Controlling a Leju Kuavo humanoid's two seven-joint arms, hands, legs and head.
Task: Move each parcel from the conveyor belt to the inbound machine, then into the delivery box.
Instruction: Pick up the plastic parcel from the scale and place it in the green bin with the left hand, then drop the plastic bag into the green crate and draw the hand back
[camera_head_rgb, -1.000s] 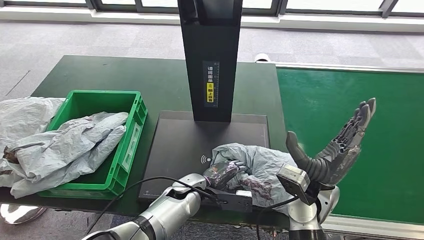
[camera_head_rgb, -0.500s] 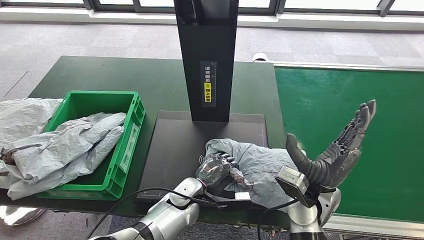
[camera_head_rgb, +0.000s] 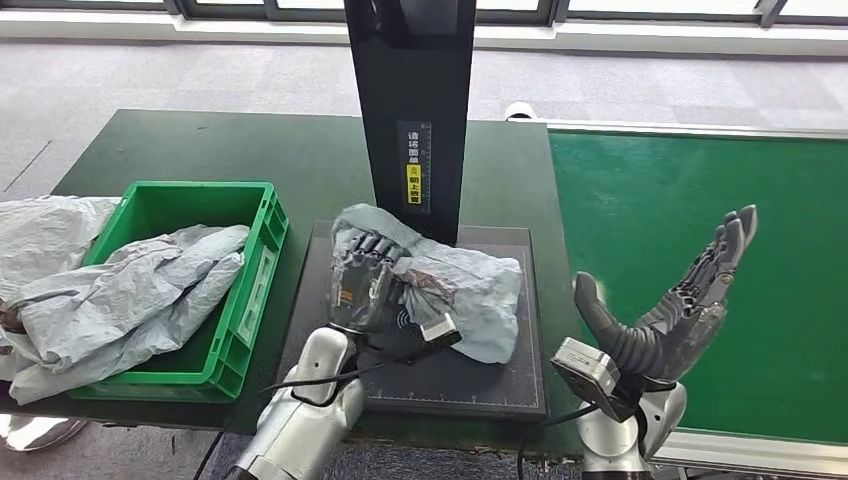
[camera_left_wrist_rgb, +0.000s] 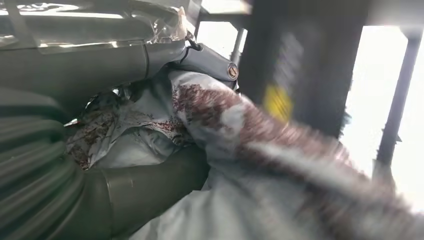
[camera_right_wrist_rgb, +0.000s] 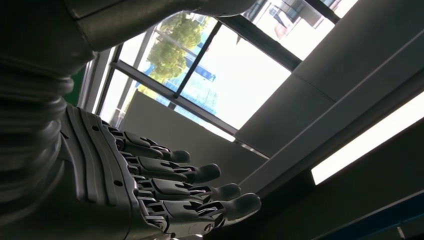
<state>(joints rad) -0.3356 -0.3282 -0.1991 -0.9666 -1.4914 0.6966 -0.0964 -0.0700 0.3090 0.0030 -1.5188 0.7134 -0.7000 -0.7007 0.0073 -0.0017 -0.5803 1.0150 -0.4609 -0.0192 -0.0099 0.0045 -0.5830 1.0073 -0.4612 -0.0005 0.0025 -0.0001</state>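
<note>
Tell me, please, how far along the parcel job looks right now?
Done: grey parcels already lie in and over the green box. In hand: the left hand grips another parcel on the black machine plate, below its post. The right hand is open above the belt, holding nothing. Left: carrying this parcel into the box.

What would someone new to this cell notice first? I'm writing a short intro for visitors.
Probably the left hand gripping a crumpled grey parcel on the black platform of the inbound machine, right at the foot of its tall black column. Next, the right hand held up open and empty over the green conveyor belt. On the left, a green delivery box already holds grey parcels.
</note>
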